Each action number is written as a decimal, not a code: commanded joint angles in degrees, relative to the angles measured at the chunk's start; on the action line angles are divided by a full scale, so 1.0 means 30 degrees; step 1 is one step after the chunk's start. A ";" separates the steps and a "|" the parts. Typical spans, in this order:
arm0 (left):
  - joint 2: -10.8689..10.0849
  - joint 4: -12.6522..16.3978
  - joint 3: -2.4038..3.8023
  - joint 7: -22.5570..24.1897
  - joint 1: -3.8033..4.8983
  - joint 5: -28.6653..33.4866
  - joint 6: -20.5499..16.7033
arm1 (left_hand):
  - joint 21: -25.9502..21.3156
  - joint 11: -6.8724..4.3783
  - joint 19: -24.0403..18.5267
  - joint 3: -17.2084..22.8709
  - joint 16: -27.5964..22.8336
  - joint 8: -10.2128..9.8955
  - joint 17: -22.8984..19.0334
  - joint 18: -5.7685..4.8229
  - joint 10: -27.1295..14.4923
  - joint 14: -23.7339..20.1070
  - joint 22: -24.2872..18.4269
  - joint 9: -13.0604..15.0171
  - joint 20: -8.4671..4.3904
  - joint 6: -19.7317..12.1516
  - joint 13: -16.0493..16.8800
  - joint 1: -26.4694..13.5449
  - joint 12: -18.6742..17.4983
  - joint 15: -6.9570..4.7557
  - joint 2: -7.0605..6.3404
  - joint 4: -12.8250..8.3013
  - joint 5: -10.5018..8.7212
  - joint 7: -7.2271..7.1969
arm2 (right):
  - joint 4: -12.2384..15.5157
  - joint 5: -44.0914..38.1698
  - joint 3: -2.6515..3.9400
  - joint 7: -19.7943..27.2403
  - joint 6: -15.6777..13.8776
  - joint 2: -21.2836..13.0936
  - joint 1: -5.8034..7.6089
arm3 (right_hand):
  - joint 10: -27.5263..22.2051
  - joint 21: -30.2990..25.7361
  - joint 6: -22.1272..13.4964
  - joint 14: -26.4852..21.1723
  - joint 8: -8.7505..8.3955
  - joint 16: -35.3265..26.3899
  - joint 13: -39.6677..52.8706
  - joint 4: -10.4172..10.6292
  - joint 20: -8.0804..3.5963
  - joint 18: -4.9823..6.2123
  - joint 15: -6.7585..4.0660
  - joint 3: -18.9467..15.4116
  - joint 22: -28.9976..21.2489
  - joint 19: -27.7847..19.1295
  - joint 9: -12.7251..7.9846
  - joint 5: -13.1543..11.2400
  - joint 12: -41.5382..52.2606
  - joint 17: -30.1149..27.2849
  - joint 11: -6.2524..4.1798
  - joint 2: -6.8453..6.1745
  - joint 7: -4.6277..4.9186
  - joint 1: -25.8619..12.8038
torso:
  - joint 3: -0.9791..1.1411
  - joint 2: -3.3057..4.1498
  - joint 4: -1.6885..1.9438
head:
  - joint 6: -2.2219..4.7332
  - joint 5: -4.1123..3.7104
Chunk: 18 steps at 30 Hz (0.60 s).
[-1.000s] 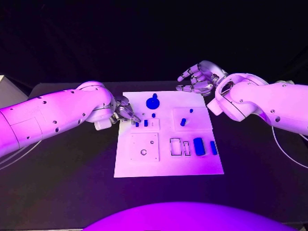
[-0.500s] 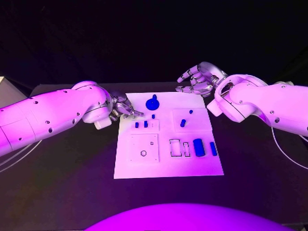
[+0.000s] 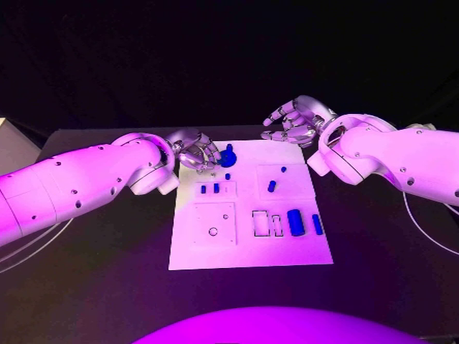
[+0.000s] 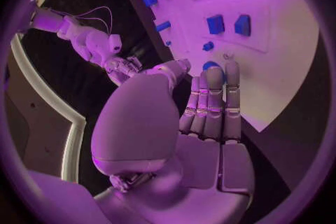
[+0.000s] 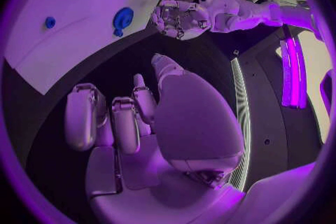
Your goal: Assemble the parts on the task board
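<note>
The white task board (image 3: pixel 245 244) lies in the middle of the black table. On its far edge stands a round blue part (image 3: pixel 227 153) (image 5: pixel 123 18), and my left hand (image 3: pixel 196 153) (image 5: pixel 178 15) hovers just left of it, fingers stretched side by side, holding nothing. The fingertips (image 4: pixel 214 75) of that hand (image 4: pixel 203 123) partly cover the part (image 4: pixel 209 65). Two small blue pieces (image 3: pixel 210 188) (image 4: pixel 228 24) stand in the board's left half. My right hand (image 3: pixel 295 120) (image 5: pixel 133 117) hangs past the far right corner, fingers curled, empty.
Two larger blue blocks (image 3: pixel 306 223) stand at the board's right edge beside narrow slots. Small blue pegs (image 3: pixel 273 185) sit in a raised square right of centre. A square plate with a hole (image 3: pixel 214 221) is at the near left. Bare black table surrounds the board.
My left hand has moved away from the two small pieces at the board's left edge, toward the far side, up beside the round blue part. The right hand has barely shifted.
</note>
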 commanded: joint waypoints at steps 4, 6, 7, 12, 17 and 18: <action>0.0655 -0.0408 -0.0200 0.4037 -0.0325 -0.4849 -0.3020 | 0.0295 0.0140 -0.0023 0.0430 0.0420 -0.0183 -0.0387 0.0235 -0.0633 0.0023 0.0272 -0.1024 0.0186 0.0110 -0.1071 0.0029 -0.0935 0.0088 -0.0410 -0.0639 -0.0109 0.0241 | -0.0038 -0.0037 0.0001 0.0285 0.0025 0.0025 -0.0013 | -0.0110 -0.0067 -0.0168 0.1474 0.0087 -0.0084 -0.0011 0.0028 0.0022 0.0376 -0.0171 0.0109 0.1449 -0.0094 -0.0021 0.0132 -0.0093 0.3137 0.0035 -0.0062 -0.0007 -0.0148 | -0.0020 0.0018 -0.0050 | 0.0183 0.0007; 0.0824 -0.0542 -0.0265 0.4019 -0.0360 -0.5572 -0.3029 | 0.0323 0.0150 -0.0030 0.0417 0.0535 -0.0265 -0.0435 0.0237 -0.0706 0.0060 0.0301 -0.1222 0.0207 0.0113 -0.1237 -0.0082 -0.1069 0.0104 -0.0513 -0.0677 -0.0125 0.0149 | -0.0045 -0.0036 0.0000 0.0284 0.0032 0.0038 -0.0014 | -0.0110 -0.0067 -0.0168 0.1474 0.0087 -0.0084 -0.0011 0.0028 0.0022 0.0376 -0.0171 0.0109 0.1449 -0.0094 -0.0021 0.0132 -0.0093 0.3137 0.0035 -0.0062 -0.0007 -0.0148 | 0.0001 0.0015 -0.0063 | 0.0212 0.0011; 0.0971 -0.0664 -0.0311 0.3941 -0.0382 -0.6159 -0.3008 | 0.0378 0.0164 -0.0005 0.0406 0.0737 -0.0422 -0.0517 0.0244 -0.0789 0.0134 0.0348 -0.1541 0.0235 0.0093 -0.1466 -0.0214 -0.1220 0.0129 -0.0604 -0.0745 -0.0140 0.0036 | -0.0048 -0.0036 -0.0001 0.0284 0.0037 0.0047 -0.0015 | -0.0110 -0.0067 -0.0168 0.1474 0.0087 -0.0084 -0.0011 0.0028 0.0022 0.0376 -0.0171 0.0109 0.1449 -0.0094 -0.0021 0.0132 -0.0093 0.3137 0.0035 -0.0062 -0.0007 -0.0148 | 0.0002 0.0020 -0.0072 | 0.0236 0.0010; 0.1500 -0.1145 -0.0410 0.3138 -0.0423 -0.8107 -0.2491 | 0.0959 0.0076 0.0473 0.0489 0.2033 -0.0676 -0.0734 0.0272 -0.0326 0.0857 0.0699 -0.2625 0.0204 0.1048 -0.2166 -0.0590 -0.1300 0.0047 -0.0658 -0.1005 -0.0129 -0.0275 | -0.0053 -0.0036 -0.0004 0.0268 0.0052 0.0077 -0.0018 | -0.0110 -0.0067 -0.0168 0.1474 0.0087 -0.0084 -0.0011 0.0028 0.0022 0.0376 -0.0171 0.0109 0.1449 -0.0094 -0.0021 0.0132 -0.0093 0.3137 0.0035 -0.0062 -0.0007 -0.0148 | 0.0006 0.0029 -0.0045 | 0.0291 -0.0019; 0.1846 -0.1507 -0.0439 0.2204 -0.0428 -0.9310 -0.1721 | 0.1943 -0.0128 0.1313 0.0699 0.4343 -0.1060 0.1605 0.0213 0.0492 0.3139 0.1481 -0.3451 0.0042 0.2054 -0.2753 -0.0917 -0.1364 -0.0131 -0.0785 -0.1234 -0.0115 -0.0509 | -0.0049 -0.0036 -0.0005 0.0248 0.0058 0.0084 -0.0018 | -0.0110 -0.0067 -0.0168 0.1474 0.0087 -0.0084 -0.0011 0.0028 0.0022 0.0376 -0.0171 0.0109 0.1449 -0.0094 -0.0021 0.0132 -0.0093 0.3137 0.0035 -0.0062 -0.0007 -0.0148 | 0.0014 0.0043 -0.0049 | 0.0290 -0.0033; 0.1902 -0.1558 -0.0442 0.2048 -0.0428 -0.9481 -0.1523 | 0.2161 -0.0134 0.1558 0.0694 0.4514 -0.1114 0.1764 0.0158 0.0521 0.3310 0.1764 -0.3531 0.0030 0.2141 -0.2829 -0.0964 -0.1409 -0.0138 -0.0833 -0.1266 -0.0127 -0.0544 | -0.0048 -0.0036 -0.0006 0.0246 0.0058 0.0085 -0.0019 | -0.0110 -0.0067 -0.0168 0.1474 0.0087 -0.0084 -0.0011 0.0028 0.0022 0.0376 -0.0171 0.0109 0.1449 -0.0094 -0.0021 0.0132 -0.0093 0.3137 0.0035 -0.0062 -0.0007 -0.0148 | 0.0016 0.0040 -0.0043 | 0.0293 -0.0038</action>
